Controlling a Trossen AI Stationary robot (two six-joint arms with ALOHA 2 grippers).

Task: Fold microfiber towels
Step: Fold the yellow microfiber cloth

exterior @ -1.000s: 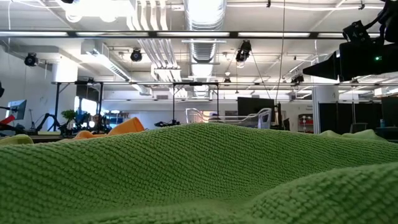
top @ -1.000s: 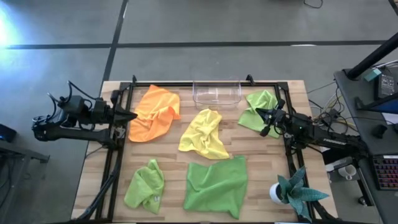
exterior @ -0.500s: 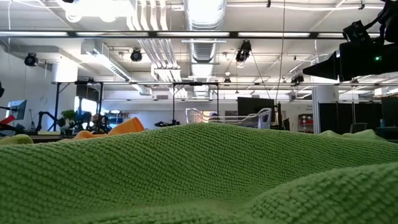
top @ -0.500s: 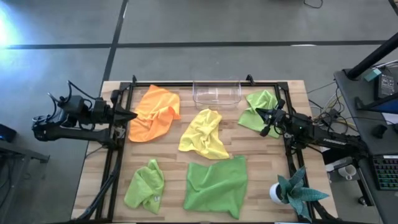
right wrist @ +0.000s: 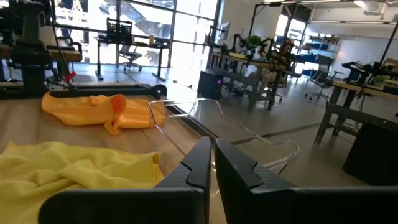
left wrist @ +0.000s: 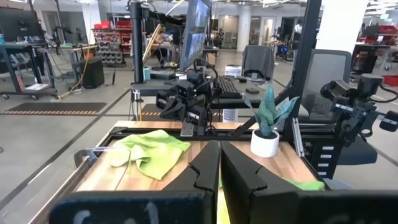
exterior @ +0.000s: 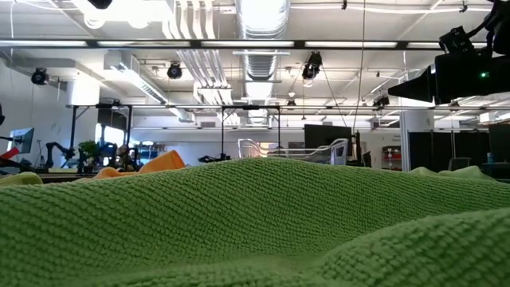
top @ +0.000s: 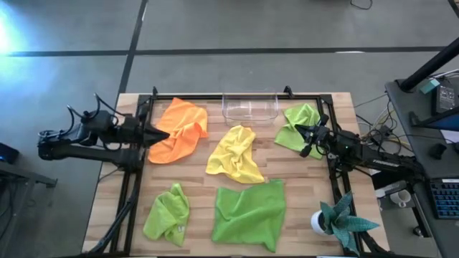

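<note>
Five crumpled microfiber towels on the wooden bench, both pincers shut and empty.

The soft orange microfiber towel (top: 178,130) lies just ahead of the left pincer (top: 162,133), the rumpled yellow towel (top: 235,154) beyond it. One lime green towel (top: 297,127) lies beside the right pincer (top: 300,130); two more lime green towels (top: 248,213) lie nearer the front edge.

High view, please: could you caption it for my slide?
Five unfolded microfiber towels and a clear bin between shut left gripper and right gripper.
</note>
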